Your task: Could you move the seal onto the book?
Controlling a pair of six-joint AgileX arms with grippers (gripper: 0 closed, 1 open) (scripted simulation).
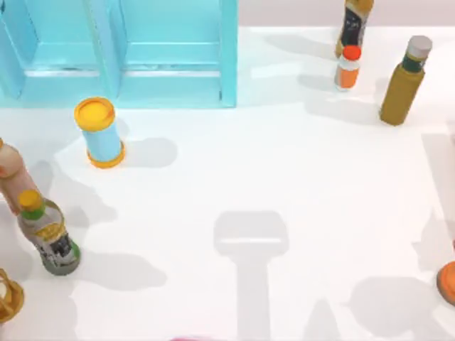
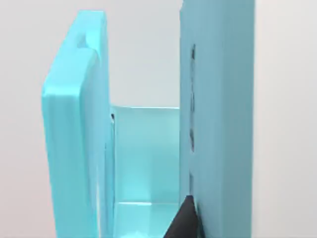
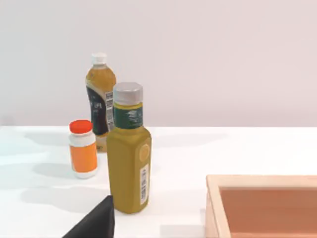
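Top view: a white desk (image 1: 284, 177) is being shown with a light-blue open-fronted cabinet (image 1: 142, 50) standing along its far edge, toward the left corner. Near the cabinet, a pale-blue cylindrical can with a yellow lid (image 1: 99, 133) is being seen upright. By the left edge, a clear plastic bottle with a yellow cap and green label (image 1: 48, 234) is being seen just beside a peach-coloured bottle (image 1: 11, 174).

Toward the far right corner, three bottles are being shown upright: an amber drink bottle with a dark label (image 1: 353, 25), a small white-and-orange bottle with a red-orange cap (image 1: 348, 67) just beside it, and an olive-yellow square bottle with a grey cap (image 1: 404, 82) a little apart. An orange rounded object (image 1: 448, 283) is being cut off by the right edge.

The left gripper (image 2: 184, 223) is being held just beside the cabinet's side wall (image 2: 218, 124); how far it is opened cannot be told. The right gripper (image 3: 94, 220) is being held near the olive-yellow bottle (image 3: 129, 163), with a light wooden box with a reddish floor (image 3: 213, 198) beside; its opening cannot be told either.

Where the seal and the book are lying cannot be told.
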